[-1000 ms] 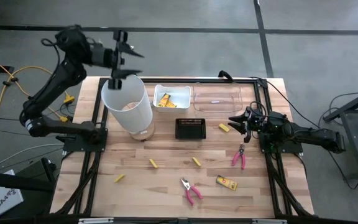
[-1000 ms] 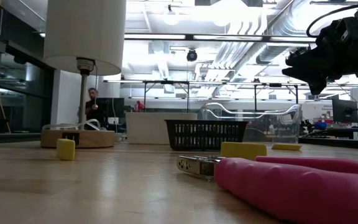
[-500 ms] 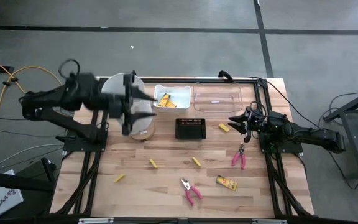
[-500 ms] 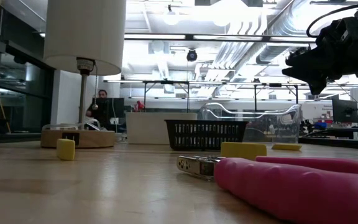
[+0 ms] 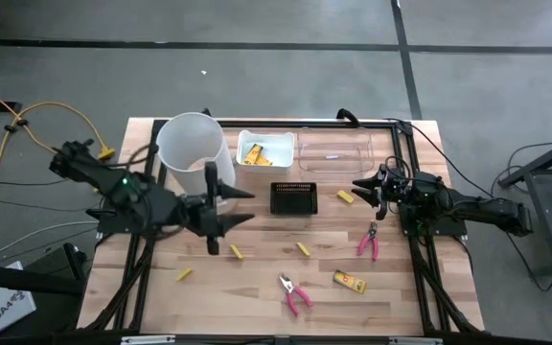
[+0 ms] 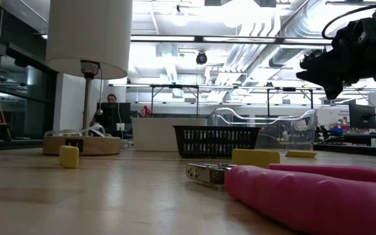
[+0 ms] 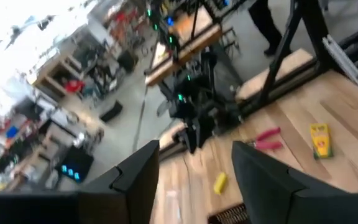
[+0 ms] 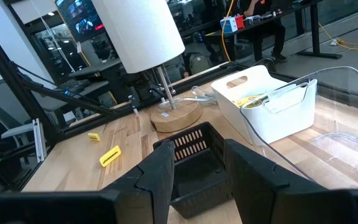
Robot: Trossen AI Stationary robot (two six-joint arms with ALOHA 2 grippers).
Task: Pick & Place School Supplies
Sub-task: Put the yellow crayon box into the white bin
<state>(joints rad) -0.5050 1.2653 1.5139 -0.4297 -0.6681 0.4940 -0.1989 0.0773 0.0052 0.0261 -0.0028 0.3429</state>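
Note:
School supplies lie loose on the wooden table: a yellow packet [image 5: 349, 281], two pink-handled pliers [image 5: 295, 293] [image 5: 368, 241], and small yellow blocks [image 5: 237, 252] [image 5: 303, 249] [image 5: 184, 274] [image 5: 345, 196]. My left gripper [image 5: 242, 204] hangs open above the table, just near of the white cylinder [image 5: 194, 153]. It points toward the table's right with nothing between its fingers [image 7: 135, 180]. My right gripper [image 5: 364, 187] rests open at the right, facing the black tray [image 8: 194, 165], and holds nothing.
A white box [image 5: 265, 151] with yellow items and a clear tray [image 5: 334, 153] stand along the far edge. The black tray [image 5: 293, 197] sits mid-table. The white cylinder stands on a wooden base [image 6: 82, 144]. A person [image 6: 111, 111] stands in the room beyond.
My left gripper has swung from beyond the table's far left corner, across the white cylinder, toward the near edge and the right. It has come lower and still faces the table's right. Its fingers stay open.

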